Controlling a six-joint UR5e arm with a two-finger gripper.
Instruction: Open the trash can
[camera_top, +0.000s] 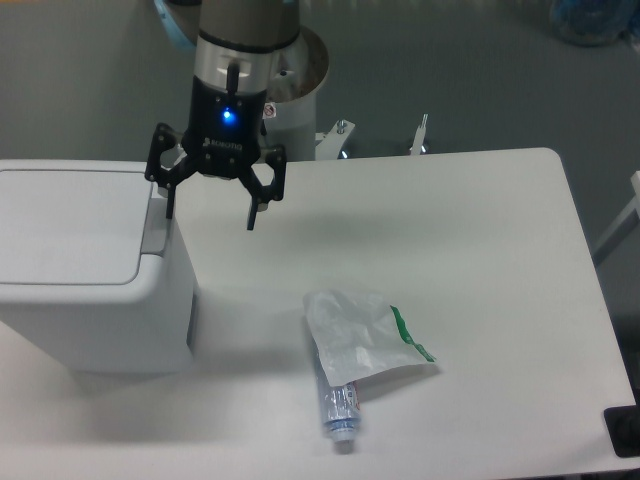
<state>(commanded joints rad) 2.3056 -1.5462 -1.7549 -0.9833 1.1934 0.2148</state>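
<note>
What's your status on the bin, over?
Gripper open, empty, above the grey push tab. Trash can lid closed. Plastic bag and tube lie clear of path.

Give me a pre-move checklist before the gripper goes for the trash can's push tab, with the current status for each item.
1. Gripper open: ok, fingers spread wide, nothing held.
2. Gripper at the grey push tab: ok, one fingertip shows right over the tab's edge.
3. Contact with the tab: cannot tell, height above it is not readable from this single view.
4. Trash can lid closed and flat: ok, not yet opened.
5. Lid free of objects: ok.
6. Plastic bag and tube away from the trash can: ok, they lie apart on the table.
</note>
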